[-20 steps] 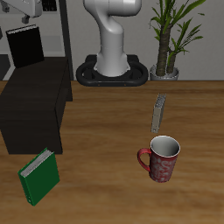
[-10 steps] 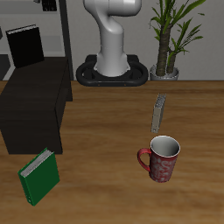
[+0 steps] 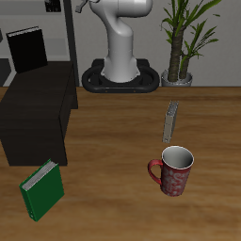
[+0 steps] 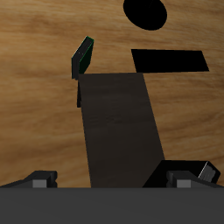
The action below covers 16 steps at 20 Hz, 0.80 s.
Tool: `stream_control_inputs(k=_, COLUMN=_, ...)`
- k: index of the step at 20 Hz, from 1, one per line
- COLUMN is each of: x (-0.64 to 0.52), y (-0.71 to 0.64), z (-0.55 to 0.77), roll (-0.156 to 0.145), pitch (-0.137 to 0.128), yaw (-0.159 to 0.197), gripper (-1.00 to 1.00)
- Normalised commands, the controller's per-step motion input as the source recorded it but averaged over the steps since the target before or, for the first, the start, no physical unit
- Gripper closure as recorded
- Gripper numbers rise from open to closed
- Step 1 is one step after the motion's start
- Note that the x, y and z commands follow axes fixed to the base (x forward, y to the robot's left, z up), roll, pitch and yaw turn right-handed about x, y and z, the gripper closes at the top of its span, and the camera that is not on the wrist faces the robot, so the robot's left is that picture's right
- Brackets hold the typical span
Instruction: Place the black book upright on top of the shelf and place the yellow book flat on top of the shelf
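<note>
The gripper [image 3: 52, 5] rose and drew away from the black book [image 3: 27, 47], which it had hung just above a second before; only a sliver of it remained at the exterior view's upper edge, shifted toward the robot's body

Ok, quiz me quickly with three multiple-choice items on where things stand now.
1. The black book is:
A) upright on the shelf
B) flat on the shelf
C) under the shelf

2. Books in the exterior view:
A) two
B) three
C) five

3. The yellow book:
A) stands on edge on the table
B) lies flat on the shelf
C) lies open on the shelf

1 A: it stands at the shelf's back.
2 B: black, yellow and the green book.
3 A: it is on edge beyond the mug.
</note>
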Motion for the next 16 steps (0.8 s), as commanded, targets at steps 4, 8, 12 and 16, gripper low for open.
stream_control_inputs(k=4, x=0.24, y=0.59, z=-0.21, roll=-0.032, pitch=0.022, yaw=0.071, gripper=-1.00)
stream_control_inputs(k=8, x=0.38, y=0.93, z=-0.48, roll=0.070, pitch=0.061, yaw=0.067, gripper=-1.00)
stream_control_inputs(k=12, x=0.24, y=0.78, z=-0.32, roll=0.012, pitch=-0.023, yaw=0.016, gripper=-1.00)
stream_control_inputs(k=16, x=0.38, y=0.64, z=-0.31, roll=-0.042, pitch=-0.040, yaw=0.026, gripper=-1.00)
